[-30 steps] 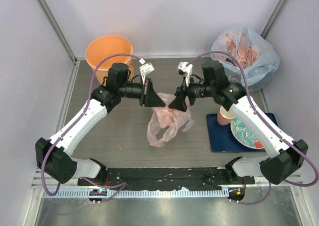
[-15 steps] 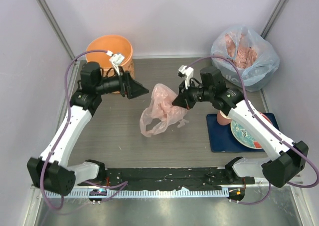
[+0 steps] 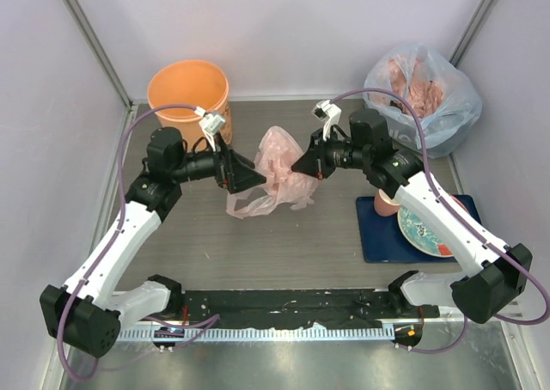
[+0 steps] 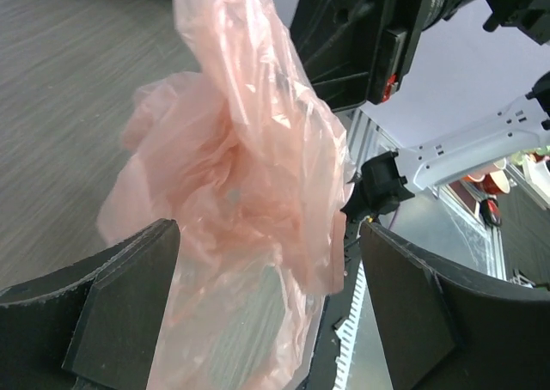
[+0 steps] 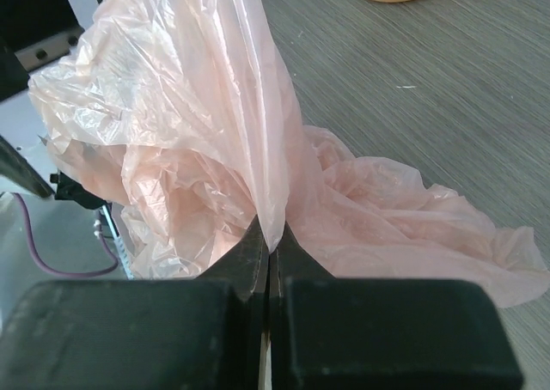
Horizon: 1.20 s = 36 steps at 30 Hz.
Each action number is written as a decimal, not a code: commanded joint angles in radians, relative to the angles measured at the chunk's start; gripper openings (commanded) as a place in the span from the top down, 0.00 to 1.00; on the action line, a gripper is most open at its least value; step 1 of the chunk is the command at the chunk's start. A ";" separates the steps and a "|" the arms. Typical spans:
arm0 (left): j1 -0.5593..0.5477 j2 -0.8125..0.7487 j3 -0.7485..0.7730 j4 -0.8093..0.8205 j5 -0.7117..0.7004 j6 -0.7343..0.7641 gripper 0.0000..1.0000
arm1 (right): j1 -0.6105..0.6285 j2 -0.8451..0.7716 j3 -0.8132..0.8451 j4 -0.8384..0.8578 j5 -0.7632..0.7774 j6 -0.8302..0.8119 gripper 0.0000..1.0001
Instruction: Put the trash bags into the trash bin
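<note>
The pale-pink trash bag (image 3: 277,162) hangs crumpled over the middle of the table, its lower end hanging clear of the surface. My right gripper (image 3: 298,167) is shut on a fold at the bag's (image 5: 193,124) top; in the right wrist view the closed fingertips (image 5: 271,251) pinch the thin plastic. My left gripper (image 3: 252,176) is open at the bag's left side. In the left wrist view the bag (image 4: 245,175) hangs between its wide-apart fingers (image 4: 116,308) without being gripped. The orange trash bin (image 3: 187,88) stands at the back left, apart from both grippers.
A bluish-clear sack (image 3: 423,94) stuffed with pink plastic sits at the back right. A small pink cup (image 3: 387,203) and a patterned plate (image 3: 424,229) rest on a blue mat (image 3: 378,235) under the right arm. Side walls stand close on both sides.
My left gripper let go and opened, swung left toward the bin, then came back beside the bag. My right gripper shut on the bag and held it in place.
</note>
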 commanded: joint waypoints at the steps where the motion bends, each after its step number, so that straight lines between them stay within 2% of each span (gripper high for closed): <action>1: -0.063 0.022 0.015 0.088 -0.029 0.004 0.11 | -0.002 0.009 0.018 0.070 -0.031 0.051 0.99; 2: -0.083 0.025 0.024 0.088 -0.033 0.007 0.12 | 0.001 0.010 0.013 0.069 -0.033 0.052 0.99; 4: -0.086 0.035 0.032 0.087 -0.041 0.007 0.29 | 0.001 0.009 0.014 0.067 -0.040 0.051 0.99; 5: -0.085 0.038 0.051 0.067 -0.050 0.028 0.43 | 0.004 0.006 0.019 0.060 -0.040 0.042 0.99; 6: -0.082 0.038 0.070 0.029 -0.079 0.063 0.65 | 0.004 0.001 0.021 0.034 -0.037 0.010 0.99; 9: -0.039 0.019 0.130 -0.078 -0.104 0.136 1.00 | 0.004 -0.008 0.025 -0.058 -0.013 -0.114 0.99; 12: 0.004 0.000 0.185 -0.140 -0.095 0.200 1.00 | 0.004 0.006 0.034 -0.197 -0.003 -0.274 0.99; 13: 0.004 0.008 0.231 -0.178 -0.087 0.241 1.00 | 0.004 0.016 0.041 -0.237 0.003 -0.395 0.99; 14: 0.004 0.012 0.251 -0.210 -0.079 0.275 1.00 | 0.004 0.047 0.066 -0.277 0.009 -0.447 0.99; 16: 0.004 0.032 0.297 -0.322 -0.090 0.401 1.00 | 0.004 0.084 0.102 -0.382 0.024 -0.584 0.99; 18: 0.004 0.041 0.314 -0.420 -0.111 0.515 1.00 | -0.002 0.139 0.165 -0.458 0.023 -0.644 0.99; 22: 0.004 0.037 0.317 -0.510 -0.143 0.620 1.00 | -0.011 0.225 0.272 -0.558 0.016 -0.794 0.99; 24: 0.003 0.000 0.292 -0.507 -0.278 0.657 1.00 | -0.025 0.295 0.353 -0.638 0.024 -0.898 0.99; 26: 0.003 -0.043 0.250 -0.513 -0.416 0.757 1.00 | -0.047 0.348 0.448 -0.692 0.026 -0.981 0.99; 27: 0.004 -0.053 0.234 -0.526 -0.442 0.795 1.00 | -0.051 0.389 0.474 -0.707 0.035 -0.992 0.95; 29: 0.004 -0.067 0.205 -0.571 -0.403 0.829 1.00 | -0.058 0.427 0.547 -0.689 0.042 -0.993 0.77; 30: 0.004 -0.066 0.202 -0.589 -0.372 0.816 1.00 | -0.058 0.453 0.576 -0.649 0.047 -0.942 0.55; 31: 0.004 -0.058 0.190 -0.602 -0.342 0.788 1.00 | -0.058 0.495 0.640 -0.625 0.050 -0.889 0.44; 32: 0.004 -0.054 0.176 -0.603 -0.320 0.671 1.00 | -0.059 0.519 0.674 -0.599 0.061 -0.833 0.35; 33: 0.004 -0.041 0.155 -0.597 -0.308 0.613 1.00 | -0.059 0.536 0.701 -0.550 0.113 -0.698 0.20; 36: 0.015 -0.050 -0.003 -0.499 -0.363 0.374 1.00 | -0.083 0.526 0.693 -0.468 0.185 -0.510 0.20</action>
